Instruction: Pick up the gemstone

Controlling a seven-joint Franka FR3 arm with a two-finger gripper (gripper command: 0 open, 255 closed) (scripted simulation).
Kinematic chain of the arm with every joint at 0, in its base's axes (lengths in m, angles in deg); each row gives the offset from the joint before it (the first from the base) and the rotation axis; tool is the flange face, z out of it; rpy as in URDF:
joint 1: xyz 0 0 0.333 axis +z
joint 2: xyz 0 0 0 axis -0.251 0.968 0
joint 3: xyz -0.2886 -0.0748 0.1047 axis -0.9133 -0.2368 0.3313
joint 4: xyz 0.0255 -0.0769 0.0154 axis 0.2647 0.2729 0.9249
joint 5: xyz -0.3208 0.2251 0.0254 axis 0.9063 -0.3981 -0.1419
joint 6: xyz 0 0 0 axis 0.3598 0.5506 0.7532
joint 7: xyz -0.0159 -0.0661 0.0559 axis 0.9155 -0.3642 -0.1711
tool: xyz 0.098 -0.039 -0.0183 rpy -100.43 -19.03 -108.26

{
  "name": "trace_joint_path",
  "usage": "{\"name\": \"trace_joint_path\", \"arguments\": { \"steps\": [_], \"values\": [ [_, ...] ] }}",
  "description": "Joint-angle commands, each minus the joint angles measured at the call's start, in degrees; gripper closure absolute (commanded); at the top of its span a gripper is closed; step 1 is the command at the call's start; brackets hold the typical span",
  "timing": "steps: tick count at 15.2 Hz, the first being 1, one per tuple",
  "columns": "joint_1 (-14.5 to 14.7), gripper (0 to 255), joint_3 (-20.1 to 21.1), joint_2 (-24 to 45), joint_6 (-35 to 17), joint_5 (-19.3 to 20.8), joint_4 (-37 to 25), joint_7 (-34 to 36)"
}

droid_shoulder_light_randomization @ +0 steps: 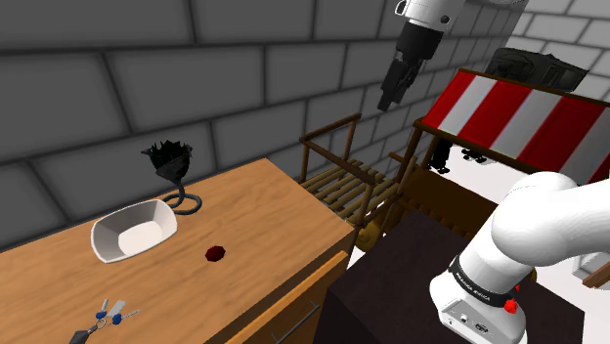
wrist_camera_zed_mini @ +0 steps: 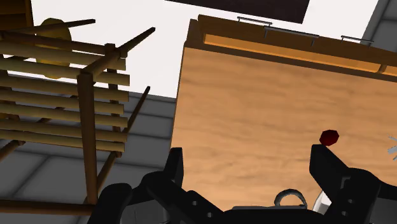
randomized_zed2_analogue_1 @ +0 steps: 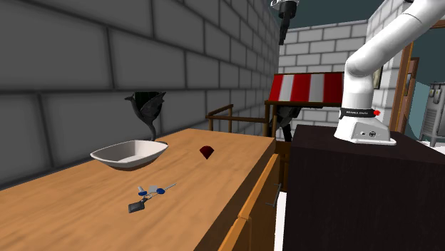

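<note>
— Black fingers [wrist_camera_zed_mini: 176,168] stand apart in our wrist view, so we read the gripper [wrist_camera_zed_mini: 248,156] as open, clasping nothing.
— Agreed. We see it high over the table, near the end beside the wooden rack [droid_shoulder_light_randomization: 342,181]. The dark red gemstone [droid_shoulder_light_randomization: 215,254] lies on the tabletop well below, apart from it.
— We find bare wood around the gemstone. It sits between the white bowl [droid_shoulder_light_randomization: 132,233] and the front edge, with the keys [droid_shoulder_light_randomization: 109,315] farther off.

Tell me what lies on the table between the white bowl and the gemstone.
Nothing: bare wooden tabletop separates the white bowl from the dark red gemstone, as the shoulder view shows.
</note>
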Motion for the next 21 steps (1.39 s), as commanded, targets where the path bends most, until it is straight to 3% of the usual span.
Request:
{"name": "trace_joint_path", "arguments": {
  "steps": [1,13,21],
  "values": [
    [0.00,0,0.00,0.00,0.00,0.00,0.00,0.00],
    [2.92,0,11.50,15.03,-18.49,-4.49,4.02,8.99],
    [3.30,0,19.11,30.33,-30.07,-2.81,0.89,16.55]
  ]
}}
